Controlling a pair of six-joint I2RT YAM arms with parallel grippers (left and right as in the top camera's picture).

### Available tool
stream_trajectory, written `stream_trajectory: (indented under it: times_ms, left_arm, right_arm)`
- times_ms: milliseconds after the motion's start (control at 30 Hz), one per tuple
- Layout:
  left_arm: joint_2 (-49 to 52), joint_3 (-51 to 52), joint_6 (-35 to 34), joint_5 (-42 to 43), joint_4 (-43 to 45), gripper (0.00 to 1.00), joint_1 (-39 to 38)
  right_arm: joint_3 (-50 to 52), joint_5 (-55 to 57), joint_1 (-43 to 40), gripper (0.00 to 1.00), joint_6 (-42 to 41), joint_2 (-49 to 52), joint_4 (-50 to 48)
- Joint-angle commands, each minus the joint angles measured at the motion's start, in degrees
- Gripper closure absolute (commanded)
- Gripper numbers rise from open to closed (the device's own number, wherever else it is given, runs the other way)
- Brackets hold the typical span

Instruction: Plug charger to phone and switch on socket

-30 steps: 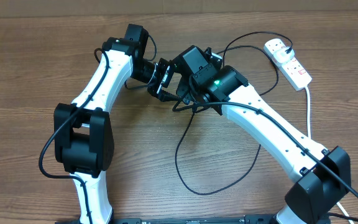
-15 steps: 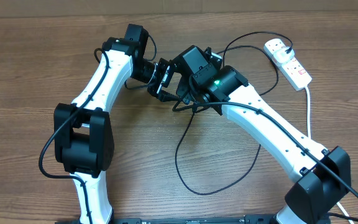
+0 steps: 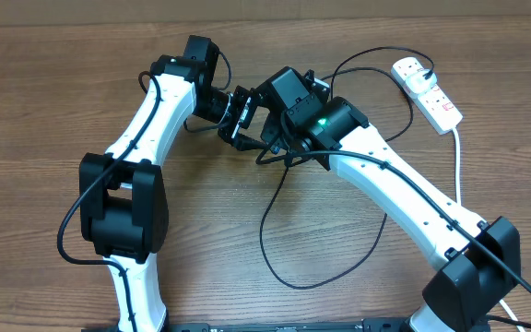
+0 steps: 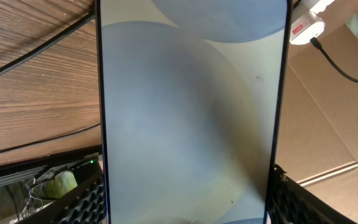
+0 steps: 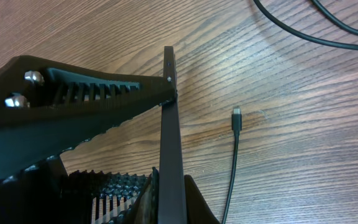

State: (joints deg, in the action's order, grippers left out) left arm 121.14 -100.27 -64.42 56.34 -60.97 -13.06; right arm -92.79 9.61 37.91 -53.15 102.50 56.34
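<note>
Gripping the phone (image 4: 191,112) across its width, the left gripper (image 4: 188,199) is seen with its jaws spread wide, one ribbed finger (image 4: 82,202) set at each long side, and the pale screen fills most of the left wrist view. From the right wrist the phone is seen edge-on, raised above the table (image 3: 63,92), and the right gripper (image 5: 166,202) is closed down to a narrow gap on the phone's thin body, one finger pressed against each face. The charger (image 3: 275,249) is held by neither gripper: its connector tip (image 5: 237,118) lies on the wood just beside the phone, apart from it, and its cable is looped loosely across the table. The socket (image 3: 429,90) lies at the far right, well apart from both grippers, and the black cable is seen running up to its far end.
</note>
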Motion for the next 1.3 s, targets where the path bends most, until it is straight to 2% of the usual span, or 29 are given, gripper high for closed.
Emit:
stream_trajectory:
  times_ms: [0, 67, 100, 167, 267, 367, 467, 533, 633, 700, 767, 867, 1033, 1133, 1267]
  left_arm:
    - [-0.63, -1.95, 0.5, 1.95, 1.2, 0.26, -0.07]
    - [-0.63, -1.95, 1.81, 1.92, 2.54, 0.19, -0.07]
    - [-0.63, -1.95, 2.99, 1.44, 3.8, 0.09, -0.02]
    - [-0.63, -1.95, 4.59, 0.22, 5.16, 0.03, 0.22]
    - [-0.63, -1.95, 8.55, -1.16, 5.6, 0.02, 1.51]
    - [-0.63, -1.95, 15.72, -1.55, 6.29, 0.0, 4.11]
    - [-0.92, -1.95, 25.0, 2.95, 5.38, 0.0, 7.8]
    - [-1.33, -1.95, 30.95, 7.72, 4.46, 0.03, 10.01]
    - [-2.01, -1.97, 36.2, 9.86, 2.91, 0.06, 12.39]
    - [-2.01, -1.95, 36.11, 9.57, 1.33, 0.11, 12.9]
    - [-1.99, -1.95, 35.1, 9.55, -0.31, 0.14, 12.94]
    - [-1.99, -1.95, 30.27, 9.57, -0.52, 0.16, 12.48]
    - [-1.99, -1.95, 17.38, 9.57, -0.52, 0.28, 10.86]
    - [-1.99, -1.95, 10.6, 9.53, -0.44, 0.34, 10.01]
    - [-1.99, -1.95, 5.81, 9.53, 1.25, 0.37, 9.88]
  right_arm:
    - [-1.57, -0.22, 0.22, 0.96, 1.09, -0.02, 0.04]
    - [-1.57, -0.2, 0.22, 0.96, 1.11, -0.02, 0.13]
    - [-1.57, -0.2, 0.22, 0.96, 1.46, -0.02, 0.09]
    - [-1.57, -0.07, 0.22, 0.96, 2.19, -0.02, -0.09]
    - [-1.57, 1.07, 0.22, 0.96, 2.01, -0.02, -0.09]
    - [-1.57, 3.93, 0.2, 0.96, 1.9, -0.02, -0.26]
    - [-1.57, 5.38, -0.61, 0.96, 0.57, -0.02, -1.07]
    - [-1.57, 5.35, -2.1, 0.96, -3.32, -0.02, -1.7]
    - [-1.57, 3.21, -5.18, 0.96, -15.28, -0.02, -2.12]
    - [-1.57, -2.23, -7.52, 0.96, -24.17, -0.02, -2.21]
    - [-1.57, -8.74, -9.49, 0.96, -29.18, -0.02, -3.08]
    - [-1.57, -18.8, -11.45, 0.96, -29.99, -0.02, -7.13]
    - [-1.57, -29.83, -11.72, 0.96, -30.58, -0.02, -13.97]
    - [-1.57, -31.12, -11.28, 0.96, -35.3, -0.02, -13.29]
    - [-1.55, -30.64, -11.19, 0.96, -38.93, -0.02, -11.34]
